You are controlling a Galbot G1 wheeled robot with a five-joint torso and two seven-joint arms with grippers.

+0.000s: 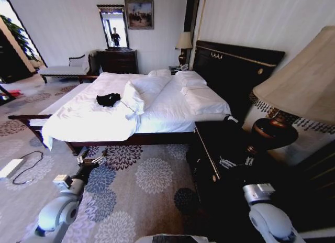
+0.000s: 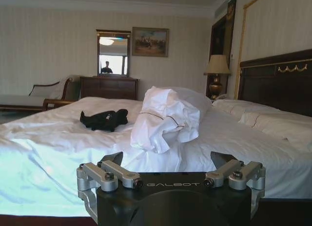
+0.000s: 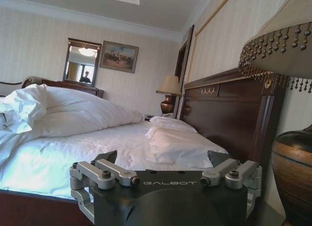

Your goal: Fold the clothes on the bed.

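My black shirt (image 1: pixel 108 99) sits in a lump on the bed (image 1: pixel 94 122), so I cannot see its chest or its letters. A big lamp shade (image 1: pixel 306 78) beside the bed is cut off by the picture's edge. It hides the wall behind it and part of the headboard (image 1: pixel 235 70).

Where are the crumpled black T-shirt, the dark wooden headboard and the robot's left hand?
crumpled black T-shirt (image 1: pixel 108 99), head view, middle of the fabric heap.
dark wooden headboard (image 1: pixel 235 70), head view, front panel.
left hand (image 1: pixel 93 161), head view, between fingertips.
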